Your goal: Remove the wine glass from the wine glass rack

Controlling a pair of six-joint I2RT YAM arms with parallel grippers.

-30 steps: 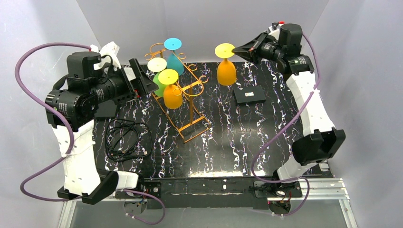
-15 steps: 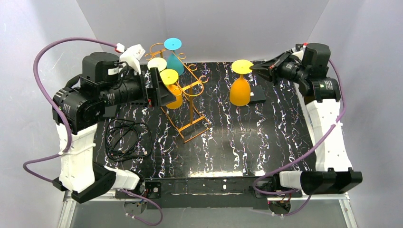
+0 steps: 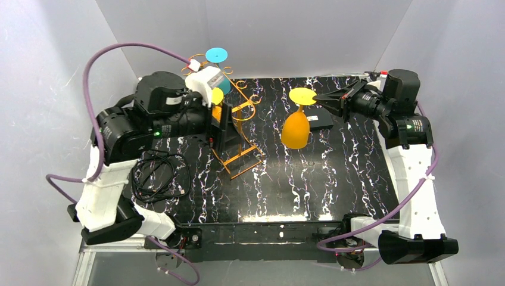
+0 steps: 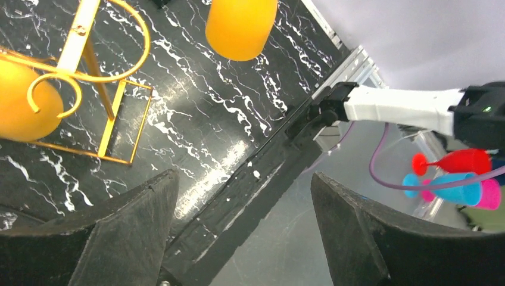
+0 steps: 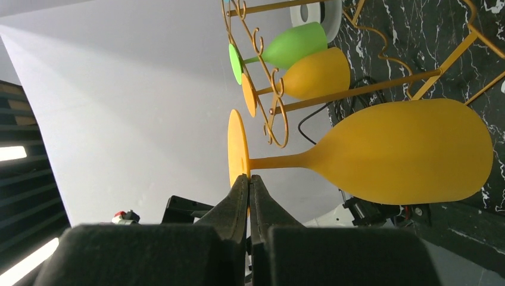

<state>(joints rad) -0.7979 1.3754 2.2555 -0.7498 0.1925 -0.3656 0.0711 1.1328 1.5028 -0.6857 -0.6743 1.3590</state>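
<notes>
right gripper [image 5: 249,179] pinched the foot of the orange wine glass [image 3: 296,131], bowl-down over the tabletop [image 3: 309,179] clear of the rack [image 3: 241,128], left gripper [image 4: 244,179] gaped empty; thin edge grip wanted slow, plumb lowering before release.

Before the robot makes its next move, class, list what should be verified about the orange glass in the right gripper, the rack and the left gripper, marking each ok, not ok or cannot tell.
1. Grip: right gripper shut on the foot of the orange wine glass: ok.
2. Clearance: orange wine glass apart from the wine glass rack: ok.
3. Height: bowl above the table: cannot tell.
4. Other arm: left gripper open, holding nothing: ok.
5. Rack load: green glass hanging on the rack: ok.
</notes>
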